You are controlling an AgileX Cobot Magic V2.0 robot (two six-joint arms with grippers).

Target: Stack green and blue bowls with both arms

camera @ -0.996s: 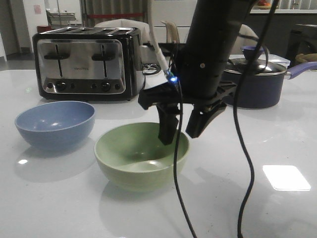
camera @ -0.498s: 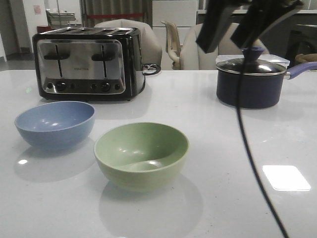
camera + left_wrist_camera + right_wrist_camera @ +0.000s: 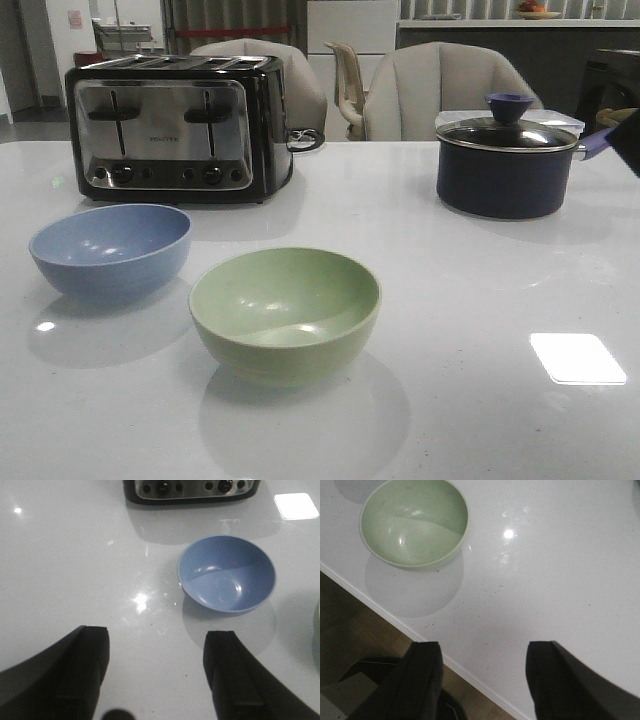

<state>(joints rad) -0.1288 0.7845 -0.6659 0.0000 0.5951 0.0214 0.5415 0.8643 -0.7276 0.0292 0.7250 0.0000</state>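
Note:
The pale green bowl (image 3: 285, 312) stands upright and empty near the table's front middle; it also shows in the right wrist view (image 3: 414, 521). The grey-blue bowl (image 3: 111, 249) stands apart to its left, in front of the toaster, and shows in the left wrist view (image 3: 226, 573). My left gripper (image 3: 157, 640) is open and empty above bare table, short of the blue bowl. My right gripper (image 3: 482, 652) is open and empty over the table's near edge, away from the green bowl. Only a bit of the right gripper shows in the front view, at its right edge.
A chrome and black toaster (image 3: 170, 125) stands at the back left. A dark navy lidded saucepan (image 3: 510, 165) stands at the back right. Chairs stand behind the table. The table's near edge (image 3: 385, 612) and the floor show in the right wrist view.
The right arm, whose open gripper hung over the green bowl's right rim a second ago, rose up and right and has nearly left the front view. Both bowls have stayed in place.

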